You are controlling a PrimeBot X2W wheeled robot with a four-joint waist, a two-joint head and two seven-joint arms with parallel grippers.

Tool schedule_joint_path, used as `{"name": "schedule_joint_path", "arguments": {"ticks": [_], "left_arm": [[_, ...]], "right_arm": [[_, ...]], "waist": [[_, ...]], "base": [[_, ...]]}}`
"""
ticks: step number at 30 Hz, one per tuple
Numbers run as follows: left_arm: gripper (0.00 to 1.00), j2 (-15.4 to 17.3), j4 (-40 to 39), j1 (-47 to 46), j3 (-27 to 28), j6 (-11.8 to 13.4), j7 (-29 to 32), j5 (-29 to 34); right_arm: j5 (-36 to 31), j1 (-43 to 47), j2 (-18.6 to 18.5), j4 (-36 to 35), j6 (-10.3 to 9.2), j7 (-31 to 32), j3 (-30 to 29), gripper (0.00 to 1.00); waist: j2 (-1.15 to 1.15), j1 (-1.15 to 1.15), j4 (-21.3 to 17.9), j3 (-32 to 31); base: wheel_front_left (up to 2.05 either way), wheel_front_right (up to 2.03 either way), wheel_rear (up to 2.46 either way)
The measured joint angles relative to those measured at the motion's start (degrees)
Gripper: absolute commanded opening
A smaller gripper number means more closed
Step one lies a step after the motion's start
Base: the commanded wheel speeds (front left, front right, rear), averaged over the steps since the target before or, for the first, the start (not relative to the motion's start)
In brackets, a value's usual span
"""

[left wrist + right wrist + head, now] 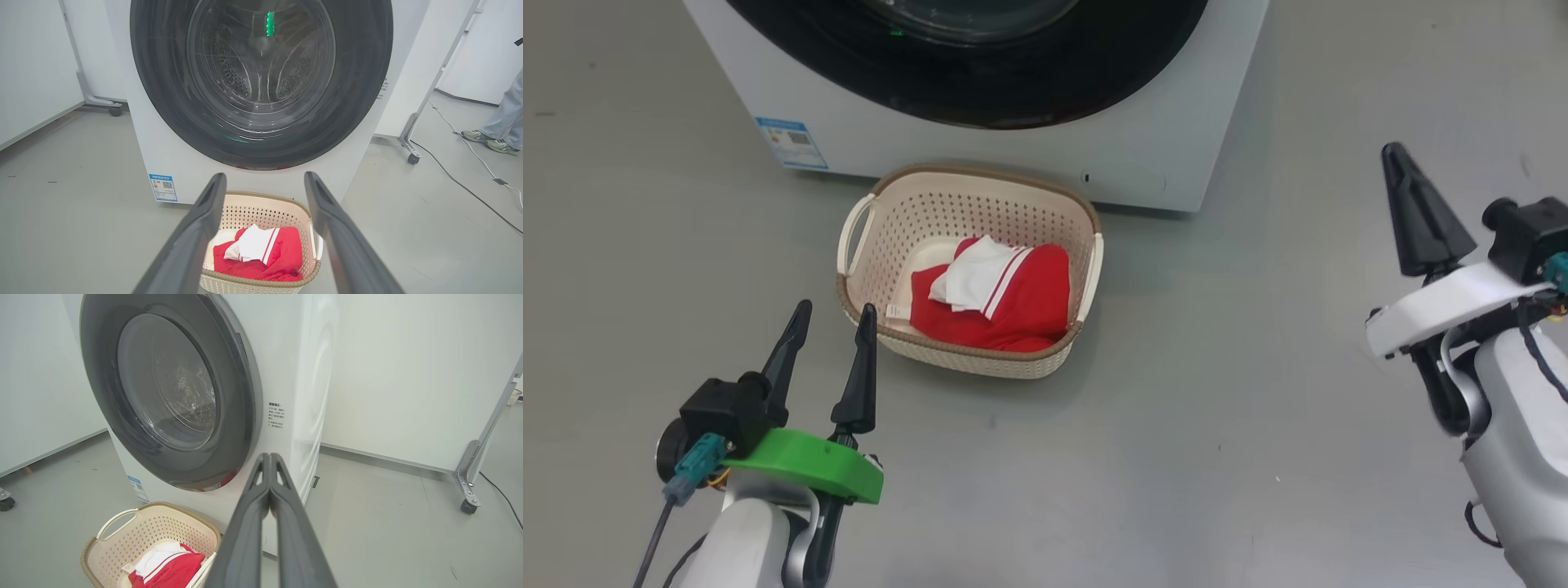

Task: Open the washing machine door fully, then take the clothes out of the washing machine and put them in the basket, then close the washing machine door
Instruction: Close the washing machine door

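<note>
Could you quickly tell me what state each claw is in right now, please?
The left claw is open, holding nothing.
The right claw is closed, holding nothing.

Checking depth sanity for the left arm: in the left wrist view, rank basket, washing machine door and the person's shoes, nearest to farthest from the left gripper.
From the left gripper:
1. basket, on the floor just past the gripper, low centre.
2. washing machine door, behind the basket, upper centre.
3. person's shoes, far right, farther back across the floor.
</note>
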Motion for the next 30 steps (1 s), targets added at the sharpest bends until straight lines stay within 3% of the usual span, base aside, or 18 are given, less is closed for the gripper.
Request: {"name": "schedule_joint_path", "arguments": {"ticks": [14,15,16,17,23,30], "left_arm": [[1.00,0.12,-0.10,4.56,1.27,0.00,0.00,0.40],[1.00,0.11,-0.18,4.86,1.34,0.00,0.00,0.41],[1.00,0.12,-0.23,5.12,1.36,0.00,0.00,0.43],[1.00,0.11,-0.26,5.33,1.34,0.00,0.00,0.55],[1.00,0.08,-0.71,5.97,1.34,0.00,0.00,2.15],[1.00,-0.03,-1.13,7.06,2.57,0.00,0.00,2.57]], "right_arm": [[-0.43,13.19,1.68,-6.35,-2.94,0.00,-4.67,0.00],[-0.44,14.04,1.86,-6.80,-3.14,0.00,-4.90,0.20],[-0.52,14.85,1.96,-7.36,-3.28,0.00,-5.01,0.82],[-1.08,15.62,1.94,-7.93,-3.79,0.00,-5.16,1.00],[-1.27,19.69,2.71,-10.81,-5.00,0.00,-7.65,1.00],[-2.35,22.97,3.88,-13.62,-5.00,0.00,-8.88,1.00]], "waist": [[0.00,0.00,-6.84,-7.94],[0.00,0.00,-7.15,-8.36],[0.00,0.00,-7.46,-8.74],[0.00,0.00,-7.74,-9.08],[0.00,0.00,-8.78,-10.41],[0.00,0.00,-9.12,-11.30]], "base": [[0.00,0.00,0.00],[0.00,0.00,0.00],[0.00,0.00,0.00],[0.00,0.00,0.00],[0.00,0.00,0.00],[0.00,0.00,0.00]]}}
